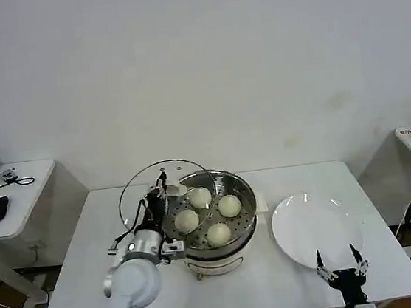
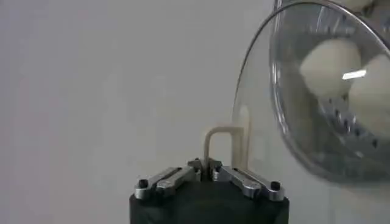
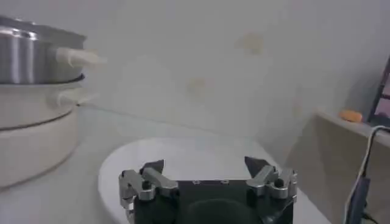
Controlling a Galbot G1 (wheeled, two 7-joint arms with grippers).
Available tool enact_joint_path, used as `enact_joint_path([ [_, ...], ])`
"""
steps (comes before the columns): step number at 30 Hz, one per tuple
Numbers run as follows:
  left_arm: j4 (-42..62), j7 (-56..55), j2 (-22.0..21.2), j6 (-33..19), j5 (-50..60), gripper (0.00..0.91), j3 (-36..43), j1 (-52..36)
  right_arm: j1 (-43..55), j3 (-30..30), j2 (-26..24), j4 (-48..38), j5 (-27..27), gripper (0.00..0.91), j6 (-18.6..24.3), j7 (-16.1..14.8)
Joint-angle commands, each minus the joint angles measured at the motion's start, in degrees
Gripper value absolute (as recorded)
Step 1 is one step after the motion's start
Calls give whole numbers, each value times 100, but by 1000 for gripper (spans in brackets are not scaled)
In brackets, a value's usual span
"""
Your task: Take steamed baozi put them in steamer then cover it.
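Clear glass cover (image 1: 154, 193), cream bar handle (image 2: 222, 146)

White left arm (image 1: 131, 285), black grippers, seemingly silver finger links

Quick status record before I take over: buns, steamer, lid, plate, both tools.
baozi: four in the steamer tray, e.g.
steamer: on table, centre, not yet covered
cover: held tilted at the steamer's left edge, partly over the rim
left tool: shut on the cover's handle
right tool: open, idle over the near edge of the plate
plate: white, right of steamer, no buns on it
left to do: lower the cover flat onto the steamer
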Motion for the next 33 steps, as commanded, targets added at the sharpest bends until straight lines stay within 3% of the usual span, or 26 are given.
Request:
enact_joint_path([
  [1, 247, 232, -1106, 108, 665, 0, 282, -132, 78, -64, 121, -234, -266, 907, 90, 90],
  [6, 341, 234, -1498, 74, 988, 0, 336, -14, 94, -68, 112, -292, -244, 907, 110, 75],
  [14, 429, 182, -1751, 28, 1205, 0, 451, 51, 137, -137, 114, -363, -233, 907, 128, 70],
  [33, 576, -22, -1817, -182, 1467, 0, 448, 185, 124, -221, 109, -389, -227, 907, 146, 31],
])
